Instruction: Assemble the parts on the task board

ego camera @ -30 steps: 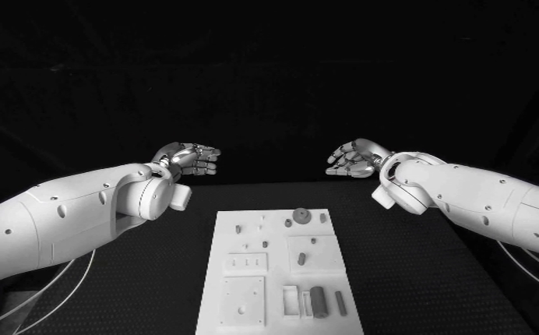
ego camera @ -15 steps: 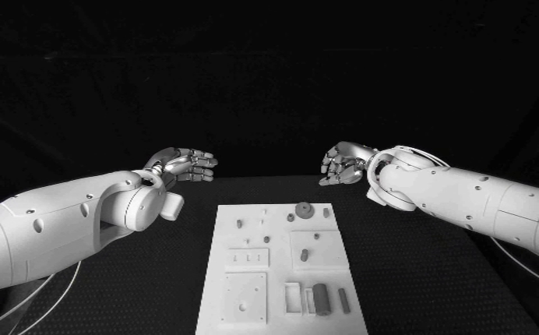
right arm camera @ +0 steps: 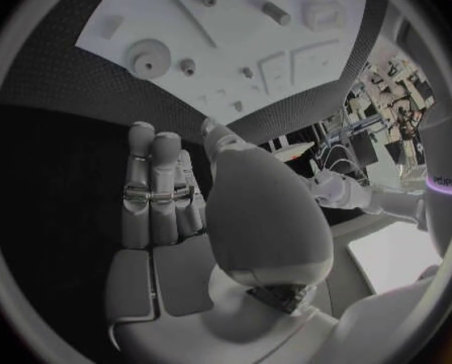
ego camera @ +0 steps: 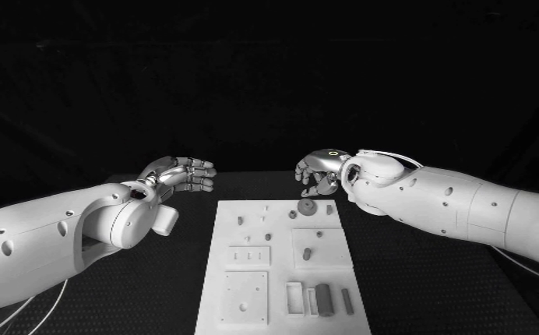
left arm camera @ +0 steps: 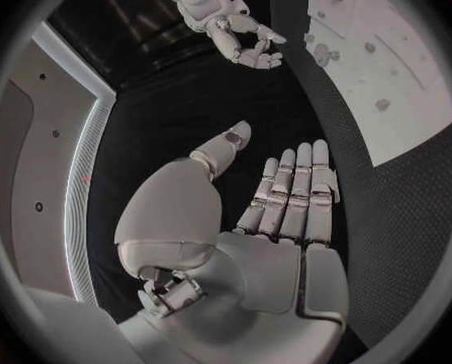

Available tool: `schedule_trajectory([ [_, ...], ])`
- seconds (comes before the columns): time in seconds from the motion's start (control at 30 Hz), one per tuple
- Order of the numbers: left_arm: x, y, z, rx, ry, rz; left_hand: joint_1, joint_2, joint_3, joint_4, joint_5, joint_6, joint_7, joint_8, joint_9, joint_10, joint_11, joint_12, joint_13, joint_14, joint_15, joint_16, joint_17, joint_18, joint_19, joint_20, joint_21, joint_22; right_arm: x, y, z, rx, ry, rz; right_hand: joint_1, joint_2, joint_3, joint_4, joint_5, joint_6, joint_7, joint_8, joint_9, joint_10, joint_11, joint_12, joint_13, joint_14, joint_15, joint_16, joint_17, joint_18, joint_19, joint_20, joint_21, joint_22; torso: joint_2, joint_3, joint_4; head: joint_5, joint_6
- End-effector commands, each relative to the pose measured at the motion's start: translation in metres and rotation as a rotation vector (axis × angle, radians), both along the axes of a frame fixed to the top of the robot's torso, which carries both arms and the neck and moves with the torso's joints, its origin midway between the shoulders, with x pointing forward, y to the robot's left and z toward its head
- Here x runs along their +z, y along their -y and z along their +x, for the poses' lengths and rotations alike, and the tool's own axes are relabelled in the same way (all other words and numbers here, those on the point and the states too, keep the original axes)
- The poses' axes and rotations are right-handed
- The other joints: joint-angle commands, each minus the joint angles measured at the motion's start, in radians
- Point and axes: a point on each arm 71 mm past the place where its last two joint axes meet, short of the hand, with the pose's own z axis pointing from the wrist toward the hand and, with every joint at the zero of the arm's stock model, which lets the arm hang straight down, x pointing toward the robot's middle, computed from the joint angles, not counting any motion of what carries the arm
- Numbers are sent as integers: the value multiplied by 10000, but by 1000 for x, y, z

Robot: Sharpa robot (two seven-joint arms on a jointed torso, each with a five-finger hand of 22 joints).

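You have open black table (ego camera: 416, 273) on both sides of the task board (ego camera: 281, 273). The right hand (ego camera: 318, 174) hangs above the board's far edge, just over the round part (ego camera: 305, 207). The left hand (ego camera: 180, 174), fingers apart, holds nothing, left of the board.

Head camera looks down from above; both wrist cameras, behind their palms, share the task board (ego camera: 281, 265)

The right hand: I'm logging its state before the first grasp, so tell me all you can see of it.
The right hand is silver and metallic-looking, on a white arm. It holds nothing; its fingers are curled partly closed, thumb bent in toward the fingertips. It hangs above the far edge of the task board, just beyond the round disc part, touching nothing.
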Motion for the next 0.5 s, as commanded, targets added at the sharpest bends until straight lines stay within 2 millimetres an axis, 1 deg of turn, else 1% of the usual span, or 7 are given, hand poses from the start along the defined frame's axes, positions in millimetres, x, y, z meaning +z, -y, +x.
schedule_trajectory([
  [0.03,5,4,-2,-399,256,-36,-37,-67,-1,58,-53,67,432,-33,-14,81,0,-70,-10,66,35,-39,8,-86,65,21,-45,12,-4,-9,-1,557,544,-1622,54,42,62,-130,8,108,-7,-78,-104,53,13,-66,-180,18,2,399,211,462,7,-102,401,277,181,-12,107,-42,-52],
  [0.1,6,4,-2,-416,275,-31,-49,-68,-5,66,-61,75,428,-32,-15,77,2,-80,-14,64,36,-46,10,-86,62,22,-48,13,-8,-13,-3,609,468,-1772,-37,24,186,-252,9,159,0,-166,-235,73,32,-70,-433,-72,20,782,346,462,-104,-156,888,267,257,-25,149,-66,-58],
  [0.13,6,4,-2,-416,275,-31,-49,-68,-5,66,-61,75,428,-32,-15,77,2,-80,-14,64,36,-46,10,-86,62,22,-48,13,-8,-13,-3,609,468,-1772,-37,24,186,-252,9,159,0,-166,-235,73,32,-70,-433,-72,20,782,346,462,-104,-156,888,267,257,-25,149,-66,-58],
  [0.17,6,4,-2,-417,262,-26,-54,-68,-6,69,-63,77,426,-32,-16,75,2,-85,-15,63,37,-49,11,-87,60,23,-50,14,-10,-16,-4,644,439,-1894,-110,3,225,-272,6,163,6,-194,-276,60,39,-80,-518,-94,29,875,358,462,-145,-165,1023,263,296,-31,178,-67,-66],
  [0.23,6,4,-2,-408,245,-16,-62,-70,-9,74,-67,80,427,-32,-17,73,4,-91,-17,63,39,-54,13,-87,59,23,-52,15,-13,-19,-6,715,499,-1944,-140,-36,288,-325,10,165,12,-222,-317,-18,76,-88,-624,-121,62,958,359,462,-190,-179,1145,257,342,-35,213,-70,-71],
  [0.33,6,5,-2,-430,240,-24,-99,-92,-16,100,-75,49,546,-69,-39,66,57,-131,-29,68,48,-77,28,-79,53,28,-63,21,-18,-21,-8,783,427,-2006,-138,-69,381,-452,10,188,11,-240,-361,-126,115,-95,-763,-161,96,1058,352,462,-242,-187,1282,250,427,-43,261,-94,-40],
  [0.5,6,7,-2,-485,230,-39,-112,-91,-17,113,-77,49,566,-74,-44,68,67,-142,-32,67,50,-86,33,-78,53,31,-66,24,-24,-23,-9,802,234,-2210,-289,-92,509,-567,9,230,7,-257,-419,-203,149,-83,-943,-216,130,1178,318,462,-309,-186,1447,240,542,-60,295,-169,-24],
])
